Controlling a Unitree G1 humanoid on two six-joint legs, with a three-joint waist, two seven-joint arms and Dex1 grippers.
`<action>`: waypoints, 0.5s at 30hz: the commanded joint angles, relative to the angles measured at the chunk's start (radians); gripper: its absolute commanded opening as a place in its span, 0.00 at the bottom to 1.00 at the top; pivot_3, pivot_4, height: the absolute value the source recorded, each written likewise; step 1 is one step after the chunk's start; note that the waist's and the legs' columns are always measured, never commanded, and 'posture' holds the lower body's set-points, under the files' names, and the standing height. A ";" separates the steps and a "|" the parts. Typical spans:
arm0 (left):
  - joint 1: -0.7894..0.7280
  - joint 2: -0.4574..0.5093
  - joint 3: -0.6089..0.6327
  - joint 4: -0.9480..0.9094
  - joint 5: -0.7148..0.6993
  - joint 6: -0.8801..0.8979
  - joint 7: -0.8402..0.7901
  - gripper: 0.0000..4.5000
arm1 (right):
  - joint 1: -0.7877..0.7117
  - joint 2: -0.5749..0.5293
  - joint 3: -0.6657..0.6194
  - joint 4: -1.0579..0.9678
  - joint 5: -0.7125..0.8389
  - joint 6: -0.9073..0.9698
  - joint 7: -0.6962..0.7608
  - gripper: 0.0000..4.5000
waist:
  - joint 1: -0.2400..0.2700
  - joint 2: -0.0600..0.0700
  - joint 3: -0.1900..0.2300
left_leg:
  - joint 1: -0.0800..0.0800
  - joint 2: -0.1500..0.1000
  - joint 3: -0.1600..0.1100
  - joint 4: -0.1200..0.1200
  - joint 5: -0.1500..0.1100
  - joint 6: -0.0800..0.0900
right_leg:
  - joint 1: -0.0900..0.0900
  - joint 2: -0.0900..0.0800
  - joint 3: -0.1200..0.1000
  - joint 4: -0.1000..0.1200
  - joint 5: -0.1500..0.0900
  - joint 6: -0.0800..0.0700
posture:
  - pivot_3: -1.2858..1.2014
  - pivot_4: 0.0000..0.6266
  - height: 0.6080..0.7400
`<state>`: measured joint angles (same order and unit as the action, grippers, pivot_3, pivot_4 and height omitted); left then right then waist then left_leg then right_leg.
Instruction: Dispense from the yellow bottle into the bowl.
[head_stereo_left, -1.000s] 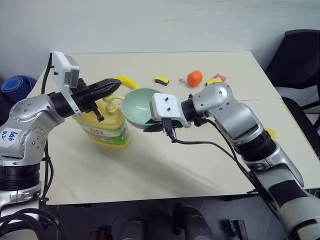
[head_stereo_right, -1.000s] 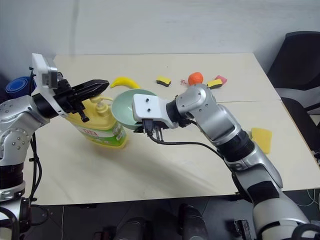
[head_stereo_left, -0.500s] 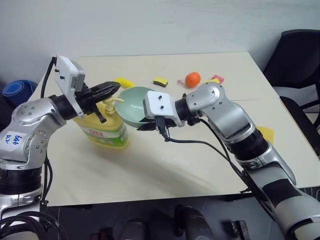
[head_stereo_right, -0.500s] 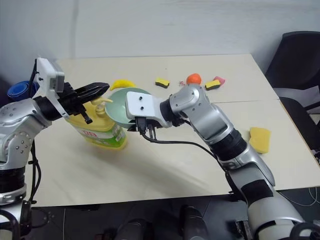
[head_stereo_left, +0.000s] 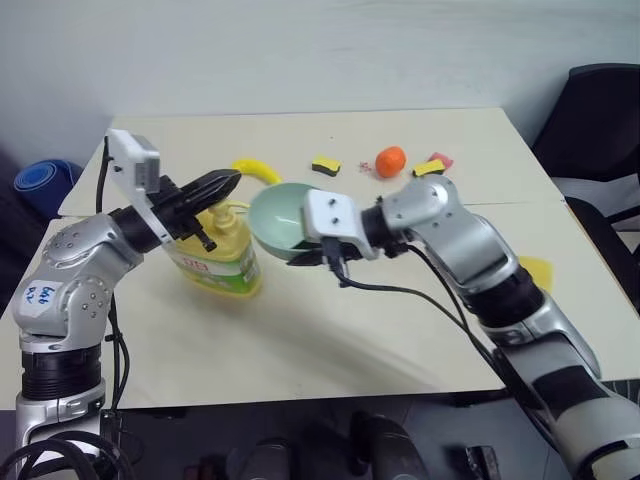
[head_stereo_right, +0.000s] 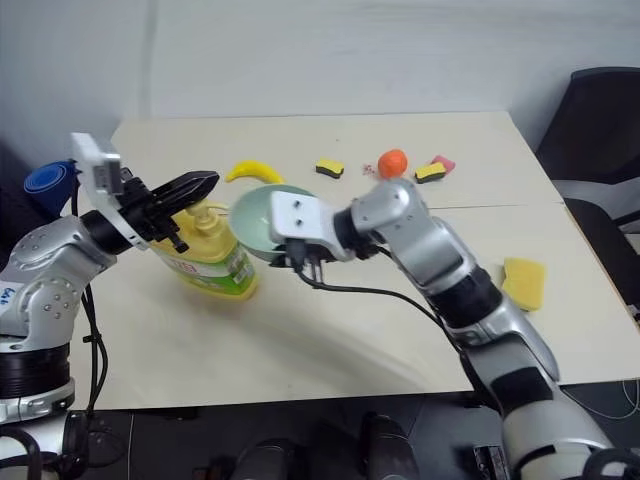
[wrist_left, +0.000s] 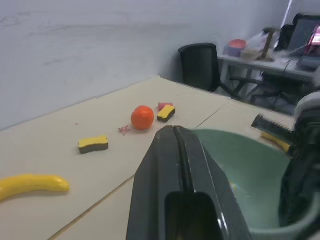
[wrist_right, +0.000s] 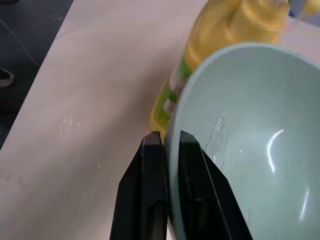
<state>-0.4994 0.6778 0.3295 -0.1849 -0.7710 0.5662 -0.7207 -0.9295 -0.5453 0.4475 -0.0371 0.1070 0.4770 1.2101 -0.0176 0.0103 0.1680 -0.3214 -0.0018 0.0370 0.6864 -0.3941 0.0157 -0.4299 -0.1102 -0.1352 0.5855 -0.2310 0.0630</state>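
Observation:
The yellow bottle (head_stereo_left: 222, 262) stands on the table (head_stereo_left: 300, 330) at the left, its pump top (head_stereo_left: 228, 211) upward. My left gripper (head_stereo_left: 230, 179) is shut and empty and hovers just over the pump; whether it touches is unclear. The pale green bowl (head_stereo_left: 277, 217) is held off the table, tilted, right beside the pump, also seen in the right wrist view as the bowl (wrist_right: 245, 135). My right gripper (wrist_right: 170, 142) is shut on the bowl's rim, one finger inside and one outside. A small clear smear lies inside the bowl.
Behind the bowl lie a banana (head_stereo_left: 255, 170), a yellow-and-black sponge (head_stereo_left: 325, 165), an orange ball (head_stereo_left: 390, 160), a second yellow-and-black sponge and a pink block (head_stereo_left: 431, 165). A yellow sponge (head_stereo_right: 525, 282) lies near the right edge. A black chair (head_stereo_left: 600, 110) stands right of the table.
The right gripper has held the bowl still beside the bottle. The left gripper stays shut over the pump, rolled a little. The camera has shifted.

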 joint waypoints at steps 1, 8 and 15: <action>0.063 0.108 0.140 -0.030 -0.064 -0.031 -0.164 0.00 | 0.086 -0.092 -0.081 0.063 -0.026 -0.147 0.001 0.00 | -0.003 -0.005 0.004 | -0.001 0.000 0.000 0.000 0.000 0.000 | -0.001 0.000 0.000 -0.001 0.000 0.000 | 0.52 0.24 1.00; 0.348 0.214 0.245 -0.071 -0.062 -0.052 -0.348 0.00 | 0.207 -0.091 -0.107 0.471 -0.117 -0.597 -0.076 0.00 | -0.014 -0.007 0.010 | 0.003 0.000 0.004 -0.003 0.000 0.000 | 0.000 0.002 0.000 -0.002 0.000 0.000 | 0.52 0.24 1.00; 0.719 0.107 0.280 -0.219 0.061 -0.134 -0.311 0.00 | 0.250 -0.017 -0.182 0.588 -0.022 -0.788 -0.040 0.28 | -0.013 -0.003 0.014 | 0.004 0.002 0.003 -0.004 0.000 -0.002 | 0.000 0.001 0.001 -0.002 -0.001 -0.001 | 0.52 0.24 1.00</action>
<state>0.1923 0.8025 0.5907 -0.3644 -0.7591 0.4845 -1.0542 -0.6852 -0.5655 0.3175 0.6058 0.0180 -0.2801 1.1441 -0.0308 0.0076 0.1818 -0.3187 0.0005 0.0391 0.6826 -0.3944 0.0135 -0.4303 -0.1086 -0.1349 0.5828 -0.2316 0.0623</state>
